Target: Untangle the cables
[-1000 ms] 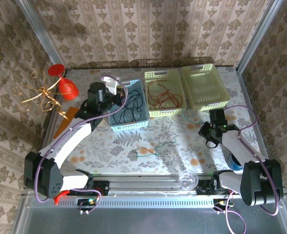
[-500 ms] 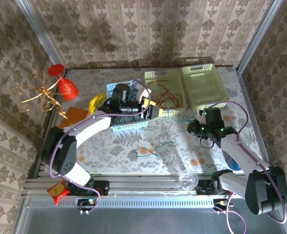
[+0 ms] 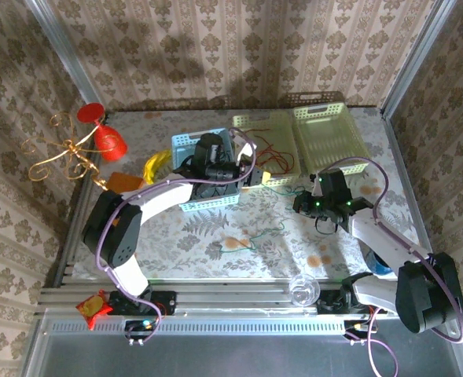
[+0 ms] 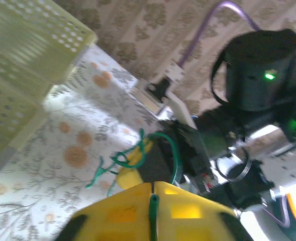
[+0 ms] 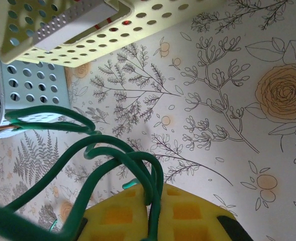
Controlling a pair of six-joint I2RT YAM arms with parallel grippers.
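One green cable (image 3: 256, 235) trails over the flowered table, and another is stretched between my two grippers. My left gripper (image 3: 264, 176) reaches right past the blue basket. Its yellow fingers are shut on a green strand (image 4: 153, 201). Beyond them the green cable loops (image 4: 130, 156) against the right gripper's yellow fingertip (image 4: 129, 174). My right gripper (image 3: 300, 201) sits just right of the left one, shut on the green cable's loops (image 5: 118, 156). Black cables (image 3: 207, 182) lie in the blue basket (image 3: 185, 141). Red cables (image 3: 272, 154) lie in the middle yellow-green basket (image 3: 251, 120).
A second yellow-green basket (image 3: 329, 137) stands at the back right. A gold wire stand with red cups (image 3: 97, 141) stands at the left wall. A clear glass (image 3: 303, 289) sits at the front rail. An orange item (image 3: 119, 184) lies beside the blue basket.
My left arm swung right from over the blue basket to the table's middle; its jaws opened and then shut on the green cable. My right gripper moved left towards it, still gripping the cable.
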